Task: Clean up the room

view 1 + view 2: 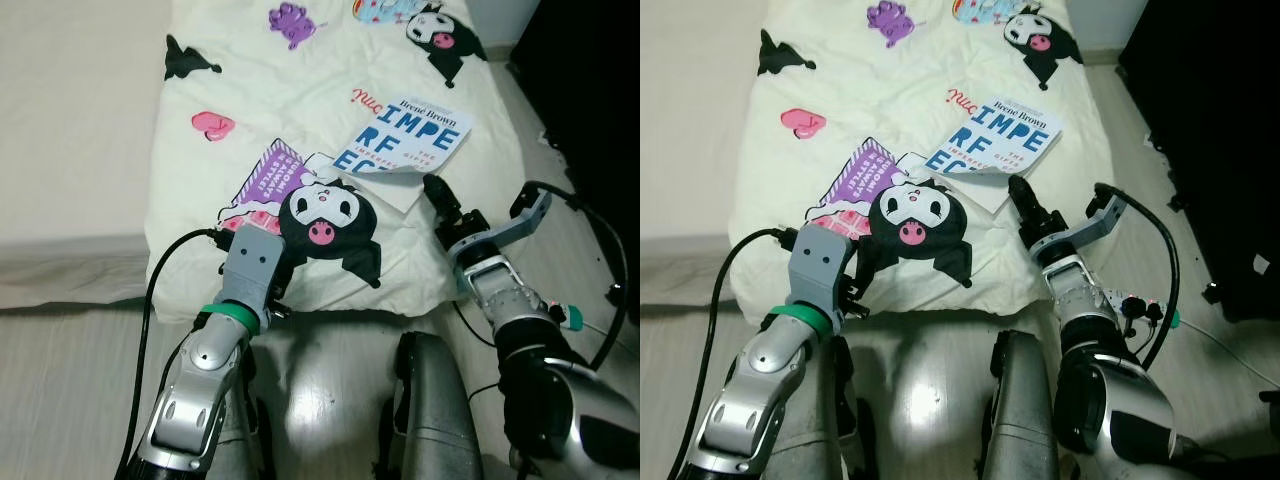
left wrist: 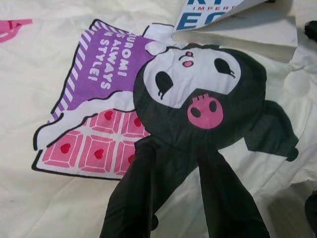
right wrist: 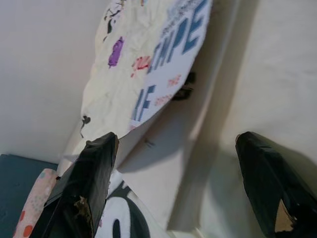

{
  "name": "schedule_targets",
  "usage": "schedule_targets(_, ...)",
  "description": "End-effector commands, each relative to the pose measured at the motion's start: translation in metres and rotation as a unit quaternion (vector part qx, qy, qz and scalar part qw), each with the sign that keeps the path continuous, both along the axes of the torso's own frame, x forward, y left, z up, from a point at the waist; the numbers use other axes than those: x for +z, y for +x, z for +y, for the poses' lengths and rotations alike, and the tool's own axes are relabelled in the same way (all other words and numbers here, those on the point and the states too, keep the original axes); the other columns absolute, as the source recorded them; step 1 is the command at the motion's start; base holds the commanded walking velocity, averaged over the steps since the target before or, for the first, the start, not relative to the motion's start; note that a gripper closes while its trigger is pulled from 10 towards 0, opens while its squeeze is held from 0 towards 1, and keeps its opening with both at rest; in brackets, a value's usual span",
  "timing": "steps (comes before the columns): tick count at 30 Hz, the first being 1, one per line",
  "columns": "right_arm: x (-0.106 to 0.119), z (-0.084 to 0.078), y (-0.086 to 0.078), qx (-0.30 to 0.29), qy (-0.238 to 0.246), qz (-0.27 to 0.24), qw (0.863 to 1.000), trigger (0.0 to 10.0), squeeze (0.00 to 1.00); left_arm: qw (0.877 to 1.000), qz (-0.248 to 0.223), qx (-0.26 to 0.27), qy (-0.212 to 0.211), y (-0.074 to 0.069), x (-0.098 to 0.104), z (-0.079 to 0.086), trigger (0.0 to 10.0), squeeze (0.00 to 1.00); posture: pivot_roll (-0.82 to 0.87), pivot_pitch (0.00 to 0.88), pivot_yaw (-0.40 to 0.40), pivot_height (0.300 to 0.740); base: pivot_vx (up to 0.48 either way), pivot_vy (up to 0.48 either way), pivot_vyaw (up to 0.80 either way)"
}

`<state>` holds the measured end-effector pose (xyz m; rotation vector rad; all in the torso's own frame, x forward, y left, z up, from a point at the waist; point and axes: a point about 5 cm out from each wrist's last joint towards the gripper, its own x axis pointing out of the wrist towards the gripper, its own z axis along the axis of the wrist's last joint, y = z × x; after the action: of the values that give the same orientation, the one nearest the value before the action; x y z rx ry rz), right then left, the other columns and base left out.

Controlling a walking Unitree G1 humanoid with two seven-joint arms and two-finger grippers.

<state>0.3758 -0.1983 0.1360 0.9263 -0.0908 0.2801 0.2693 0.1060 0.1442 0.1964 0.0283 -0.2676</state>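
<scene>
1. Cream cotton, printed with black cartoon characters and pink hearts, covers the bed (image 1: pixel 90 120) across the upper part of the frame.
2. At lower left the left gripper (image 2: pixel 178 198) hovers above the bed's edge below a black character print; its fingers (image 2: pixel 131 198) stand a little apart, holding nothing.
3. A purple print just beside that character reads "KUROMI IS ALWAYS IN STYLE!".
4. The book (image 1: pixel 410 140) lies at centre-right of the frame, flat on the cover near the bed's edge, its front cover curled up at the near corner.
5. Its white cover carries large blue letters, "IMPE", "RF" and "EC", with "Brené Brown" in small print above; a red script word on the cover beside it is too small to read.
6. The right gripper (image 1: pixel 432 190) sits at the book's near corner, fingers (image 3: pixel 84 183) spread wide, clamped on nothing.
7. The book looks like a light, bendy paperback; gripping only the cover would likely bend it, so I judge pinching the whole page block near the spine safer.
</scene>
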Motion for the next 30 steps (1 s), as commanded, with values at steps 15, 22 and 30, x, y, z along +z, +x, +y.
schedule_targets(15,-0.006,-0.005,-0.009,0.015,0.091,-0.046,0.995,10.0,0.00,0.999,0.037,0.013,0.019,-0.018,-0.002,0.013,10.0,0.00,0.21,0.355,0.110,0.555,0.000,0.000,0.00)
schedule_targets(22,-0.014,-0.019,-0.017,0.002,0.156,-0.059,0.986,10.0,0.00,0.999,0.040,0.006,0.019,-0.017,-0.001,0.010,10.0,0.00,0.21,0.355,0.119,0.555,0.000,0.000,0.00)
schedule_targets(30,-0.003,-0.028,-0.015,0.001,0.169,-0.077,0.983,10.0,0.00,0.999,0.043,0.010,0.021,-0.017,0.000,0.012,10.0,0.00,0.21,0.357,0.116,0.555,0.000,0.000,0.00)
